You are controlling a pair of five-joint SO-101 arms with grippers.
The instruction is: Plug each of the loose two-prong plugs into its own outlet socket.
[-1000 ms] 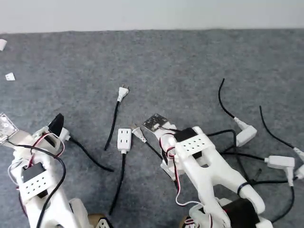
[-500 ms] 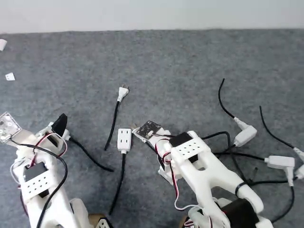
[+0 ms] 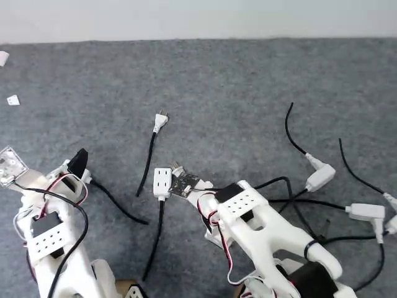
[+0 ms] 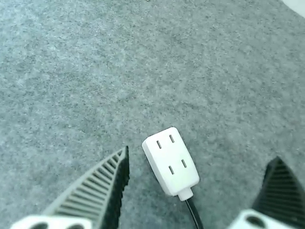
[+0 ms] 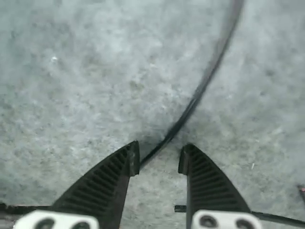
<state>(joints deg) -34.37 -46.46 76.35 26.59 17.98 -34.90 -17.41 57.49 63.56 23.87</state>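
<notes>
- The left gripper [image 4: 200, 157] is held wide open with nothing grasped. It hangs over a small white rectangular outlet socket [image 4: 170, 161].
- That socket is laid face up on the grey carpet-like table [image 4: 95, 71], between the two jaws and touched by neither. A black cord [image 4: 193, 214] is seen coming out of its end.
- The right gripper [image 5: 159, 148] is held low over the table with its jaws only slightly apart. A thin black cable [image 5: 205, 81] is seen running into the gap, but it isn't pinched as far as can be told.
- In the high view, a white three-outlet block [image 3: 162, 183] is found mid-table, with the front end of the right arm [image 3: 260, 223] just beside it. A little white plug [image 3: 176, 168] is spotted right at the block's corner there.
- A loose white two-prong plug [image 3: 160, 121] with a black lead is seen further back, well apart from both arms.
- Over on the right side, a white angled plug [image 3: 319, 177] and a white flat plug [image 3: 366, 212] are scattered among tangled black cables.
</notes>
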